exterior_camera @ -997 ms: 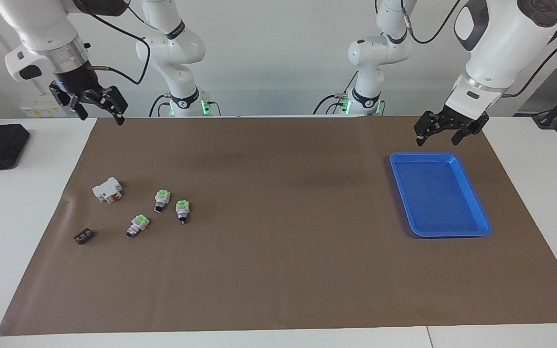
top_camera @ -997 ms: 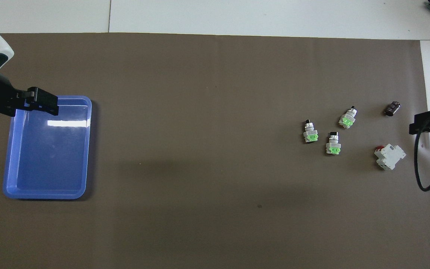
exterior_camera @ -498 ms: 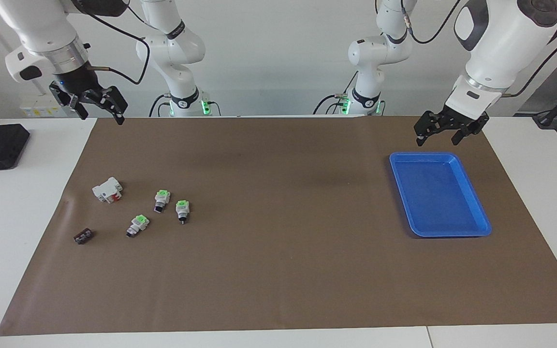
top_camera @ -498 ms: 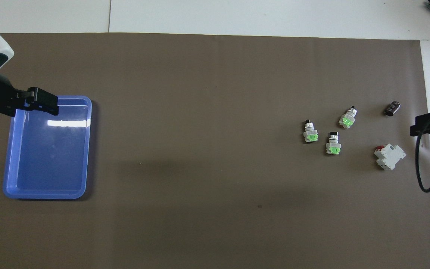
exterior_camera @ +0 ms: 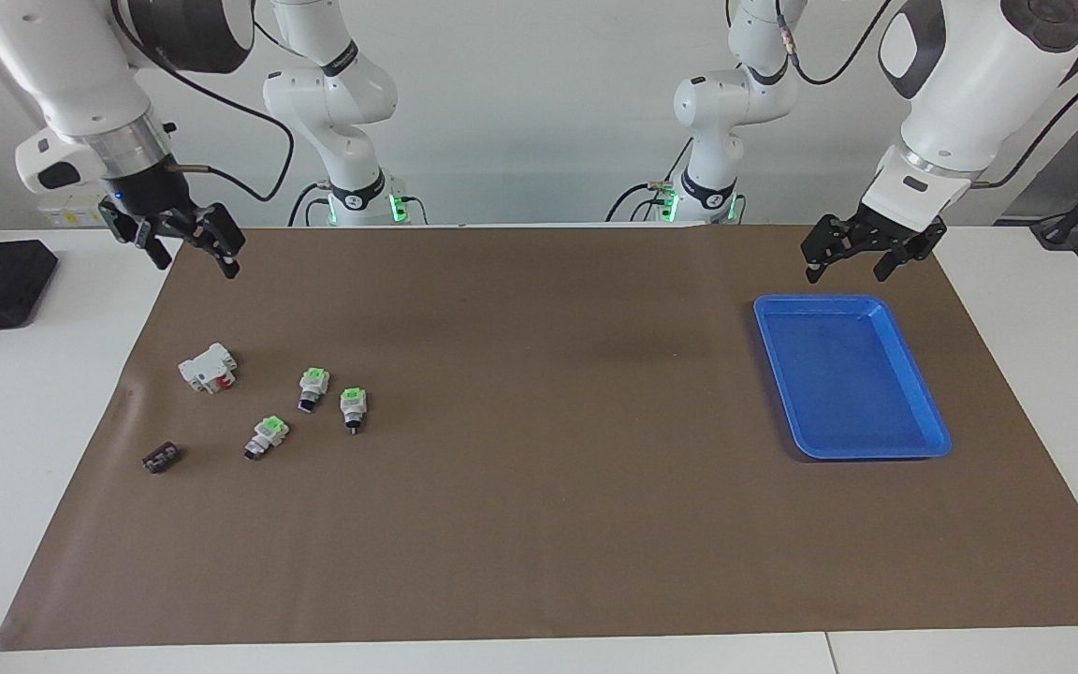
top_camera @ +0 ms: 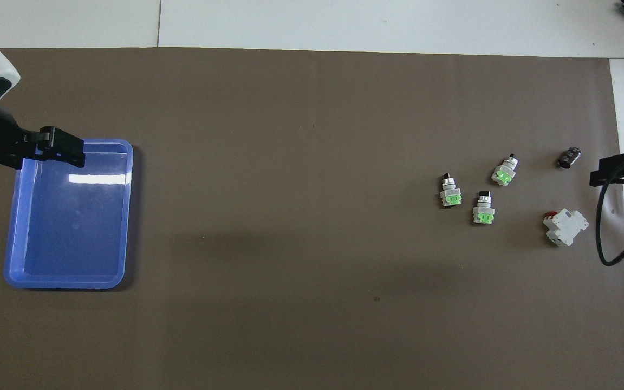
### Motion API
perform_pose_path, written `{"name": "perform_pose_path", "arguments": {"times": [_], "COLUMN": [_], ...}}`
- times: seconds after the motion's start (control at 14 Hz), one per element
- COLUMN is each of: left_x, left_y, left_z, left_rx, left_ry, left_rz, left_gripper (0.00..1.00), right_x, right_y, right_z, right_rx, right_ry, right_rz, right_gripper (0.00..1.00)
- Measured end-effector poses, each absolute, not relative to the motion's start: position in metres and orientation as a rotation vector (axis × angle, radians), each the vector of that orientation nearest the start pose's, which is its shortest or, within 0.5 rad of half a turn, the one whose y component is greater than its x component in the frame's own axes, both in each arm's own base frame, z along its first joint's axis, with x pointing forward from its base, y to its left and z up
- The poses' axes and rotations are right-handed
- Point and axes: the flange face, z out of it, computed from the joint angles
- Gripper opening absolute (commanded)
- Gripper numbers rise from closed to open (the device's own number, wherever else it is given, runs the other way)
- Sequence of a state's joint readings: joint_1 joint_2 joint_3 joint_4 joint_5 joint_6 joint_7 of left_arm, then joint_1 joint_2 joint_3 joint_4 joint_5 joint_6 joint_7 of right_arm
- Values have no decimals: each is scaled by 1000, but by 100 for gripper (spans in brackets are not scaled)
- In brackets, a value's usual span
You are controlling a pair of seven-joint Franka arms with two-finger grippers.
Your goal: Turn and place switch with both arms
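Three switches (exterior_camera: 313, 386) lie clustered, green faces up, at the right arm's end of the mat. Right gripper (exterior_camera: 185, 246) hangs above the mat edge, jaws spread, empty. Left gripper (exterior_camera: 846, 256) waits over the tray (exterior_camera: 925, 410) rim, jaws spread, empty. Risk: tight cluster, so a descending finger likely knocks a neighbouring switch.

In the overhead view, the right gripper (top_camera: 623, 176) is cut off at the frame's edge by the desk's right-arm end. The switches' (exterior_camera: 313, 388) green faces are visible. The small dark piece (exterior_camera: 161, 458) looks like a capacitor.
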State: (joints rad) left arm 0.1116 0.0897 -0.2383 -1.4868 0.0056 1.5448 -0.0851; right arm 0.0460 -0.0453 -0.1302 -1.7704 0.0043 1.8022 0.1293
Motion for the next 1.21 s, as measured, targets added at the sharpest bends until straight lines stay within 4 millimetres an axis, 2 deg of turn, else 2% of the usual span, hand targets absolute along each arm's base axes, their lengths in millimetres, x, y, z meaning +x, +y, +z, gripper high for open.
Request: {"name": "perform_pose_path", "arguments": {"times": [0.43,0.57,0.71,1.0,1.21], "left_x": [575,575,575,575,575], "left_y": [-66,-66,-66,-66,-66], "left_z": [612,612,612,612,612], "left_rx": [-3153,-3153,-3153,-3153,-3153], "left_ry": [65,65,65,65,65], "left_rz": [48,48,48,48,48], "left_gripper": [100,100,100,100,100], "right_x": [614,622,623,617,610], "right_y": [-49,-50,-50,-51,-62], "right_z": [418,375,349,321,300], "right_rx": [-3142,-3150,-3154,-3151,-3150], "right_ry": [343,343,343,354,379], "right_rz": [-65,-74,-76,-60,-93], "right_gripper": [100,100,100,100,99]}}
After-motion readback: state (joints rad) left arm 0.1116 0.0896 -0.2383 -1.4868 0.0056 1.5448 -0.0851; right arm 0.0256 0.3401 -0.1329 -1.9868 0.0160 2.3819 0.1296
